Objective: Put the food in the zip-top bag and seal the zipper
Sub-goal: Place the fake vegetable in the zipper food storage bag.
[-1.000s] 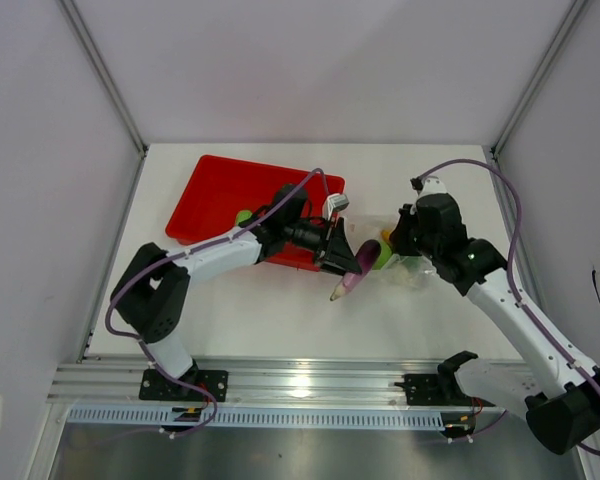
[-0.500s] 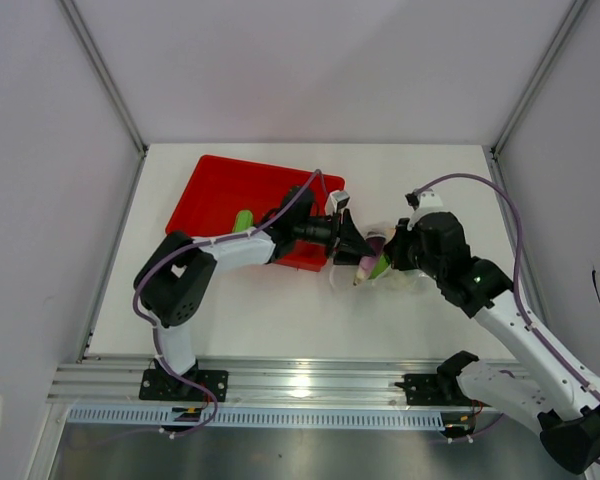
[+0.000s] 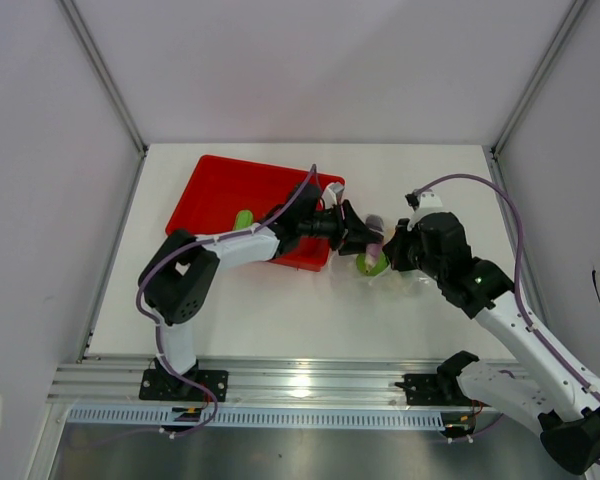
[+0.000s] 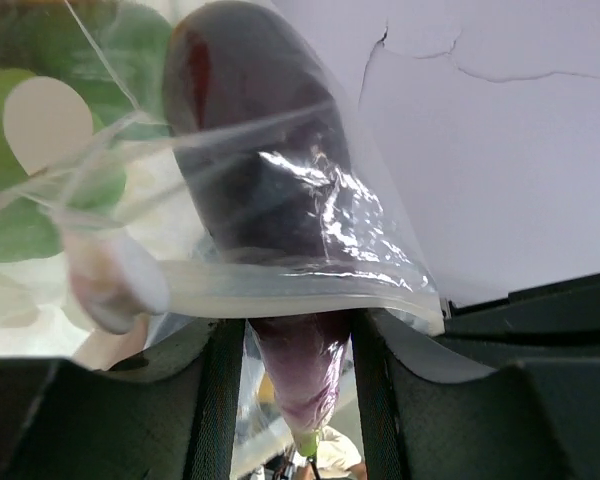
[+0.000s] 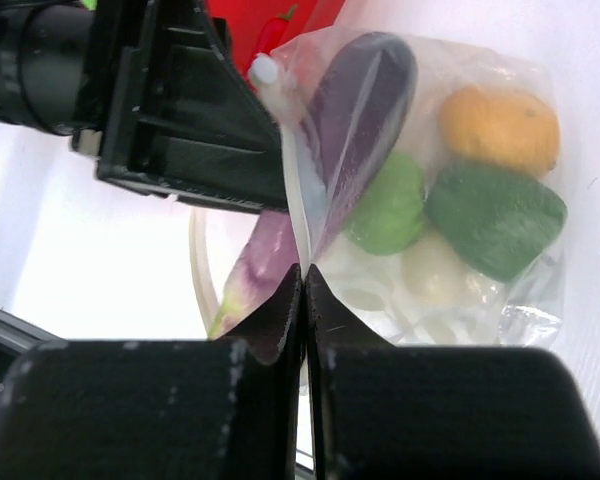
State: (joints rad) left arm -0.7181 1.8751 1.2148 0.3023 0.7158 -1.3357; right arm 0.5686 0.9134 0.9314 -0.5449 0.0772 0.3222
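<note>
Left gripper (image 4: 295, 385) is clamped on eggplant (image 4: 260, 150) stem; right gripper (image 5: 304, 300) is pinched onto zip-top bag (image 5: 520, 300) mouth, its 3 o'clock side. Film judged limp, slippery; stiffer zipper (image 4: 310, 285) is best gripped.

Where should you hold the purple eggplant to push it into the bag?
Hold the eggplant by its thin stem end, coming from the red tray side. Its fat end is already inside the mouth of the bag, so only that narrow tail sticks out. The left gripper grips there, which looks right; the right gripper pinches the bag's rim.
</note>
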